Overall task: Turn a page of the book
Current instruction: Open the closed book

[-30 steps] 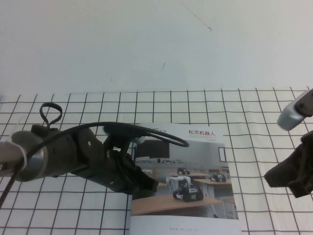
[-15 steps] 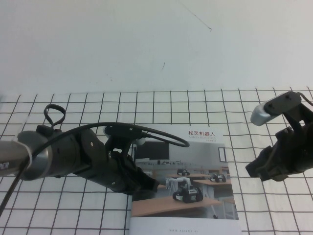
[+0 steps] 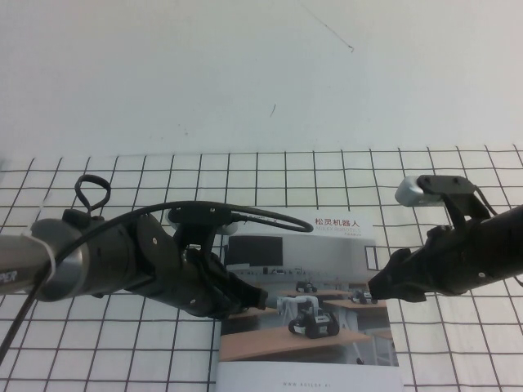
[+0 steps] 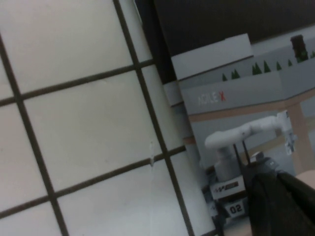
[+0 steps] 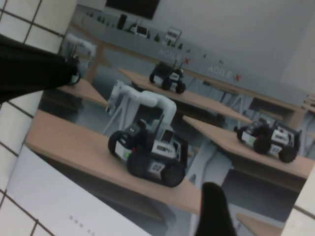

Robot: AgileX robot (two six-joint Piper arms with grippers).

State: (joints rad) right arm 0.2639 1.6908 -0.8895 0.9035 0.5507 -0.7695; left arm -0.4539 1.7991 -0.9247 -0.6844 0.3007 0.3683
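High view, book: thin glossy white booklet [image 3: 309,298] is lying closed and flat on the white tablecloth with a black grid [image 3: 122,175], low centre, its near edge running out of view.
High view, page: cover leaf with the robot-classroom photo and red Chinese title [image 3: 337,222] is facing up, sitting flat on the booklet.
High view, left gripper: black left gripper [image 3: 260,298] is reaching in from the left, tip sitting over the booklet's left edge by the photo's white robot arm; can't tell whether the fingers are parted or closed.
High view, right gripper: black right gripper [image 3: 377,287] is coming in from the right, tip sitting over the cover's right edge; finger state not readable here either.
High view, cable: thin black cable [image 3: 237,214] is arching over the left arm and crossing the cover's far left corner.
Left wrist view, book: cover's left edge [image 4: 174,128] is lying against the grid cloth [image 4: 74,113]; "AGILEX" lettering showing in the photo.
Left wrist view, left gripper: one dark finger [image 4: 278,199] is overlapping the photo; contact unclear.
Right wrist view, book: cover photo [image 5: 162,113] is filling the frame, tracked robots on wooden desks.
Right wrist view, right gripper: one dark fingertip [image 5: 212,206] is showing over the cover; the other finger is out of frame.
Right wrist view, left gripper: dark tip [image 5: 34,69] is sitting at the cover's left edge.
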